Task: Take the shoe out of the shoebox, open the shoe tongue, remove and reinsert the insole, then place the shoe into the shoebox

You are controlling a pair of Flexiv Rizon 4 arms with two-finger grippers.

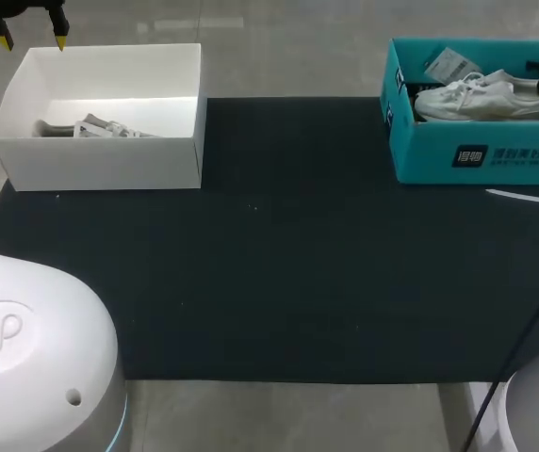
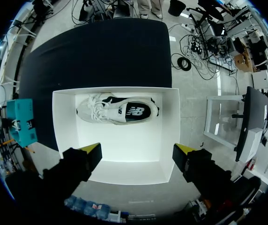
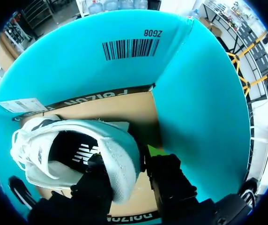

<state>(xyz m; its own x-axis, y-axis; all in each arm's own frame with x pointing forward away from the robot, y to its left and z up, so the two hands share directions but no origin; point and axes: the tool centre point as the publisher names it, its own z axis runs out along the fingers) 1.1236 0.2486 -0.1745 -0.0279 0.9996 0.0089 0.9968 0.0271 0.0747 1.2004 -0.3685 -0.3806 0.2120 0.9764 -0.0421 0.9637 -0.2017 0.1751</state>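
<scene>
right pincer (image 3: 127, 161) clamps shoe (image 3: 115, 145) in teal box (image 3: 195, 93); left pincer (image 2: 138, 151) gapes above white box (image 2: 63, 131) holding second shoe (image 2: 117, 111)

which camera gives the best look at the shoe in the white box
The left wrist view: it looks straight down into the white box, showing the whole shoe. The head view shows only its top above the box's near wall. The right wrist view doesn't show it.

Barcode (image 3: 130, 48) w/ code — teal shoebox (image 3: 195, 93) wall (inside); logo on insole (image 3: 80, 152).
</scene>
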